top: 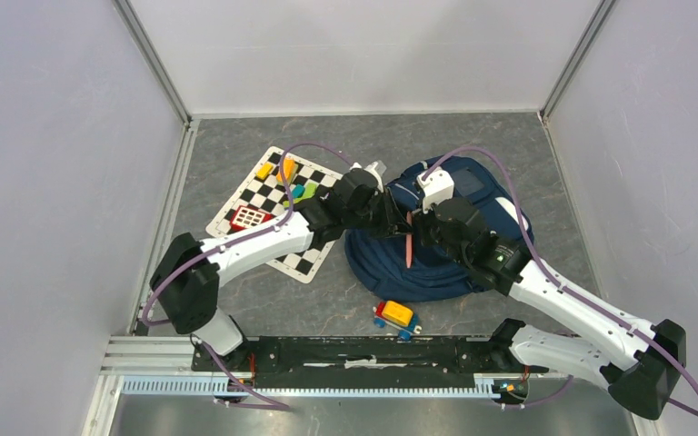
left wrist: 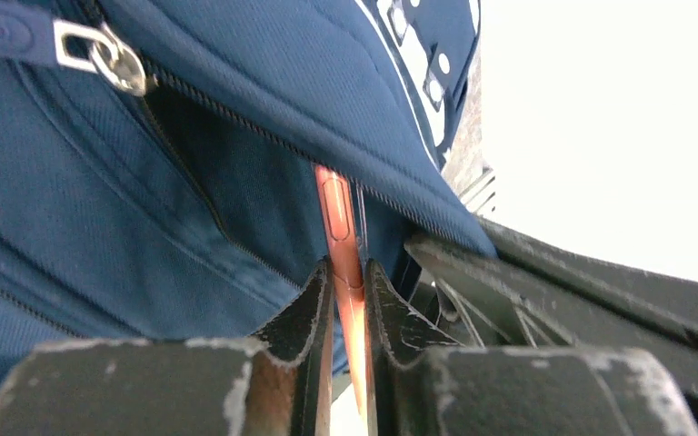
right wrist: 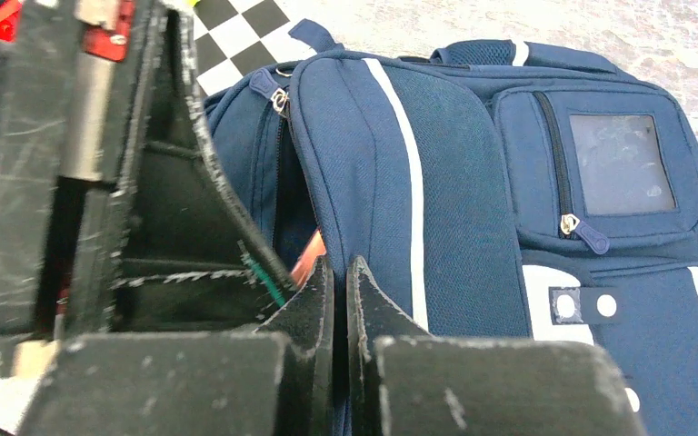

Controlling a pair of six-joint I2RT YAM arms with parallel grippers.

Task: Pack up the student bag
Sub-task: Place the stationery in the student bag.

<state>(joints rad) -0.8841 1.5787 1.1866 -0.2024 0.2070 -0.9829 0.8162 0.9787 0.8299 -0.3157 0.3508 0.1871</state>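
Navy-blue fabric backpack (top: 436,277) lies on the grey tabletop (top: 327,304), its main zip gaping. The left claw (left wrist: 348,272) is clamped on a thin flat orange strip (left wrist: 336,204) whose far end enters the opening. The right claw (right wrist: 339,272) is pressed together at the flap. Insertion looks underway; next, push deeper and release. Any other contents are hidden.

The left arm (top: 254,245) reaches up and to the right from its base with the elbow bent. The right arm (top: 563,300) stretches in from the right to meet it, and the two wrists are almost nose to nose. The left gripper (left wrist: 347,265) pinches a thin orange stick (left wrist: 336,204) between its fingers. The right gripper (right wrist: 339,265) has its jaws drawn together, with only a sliver between them.
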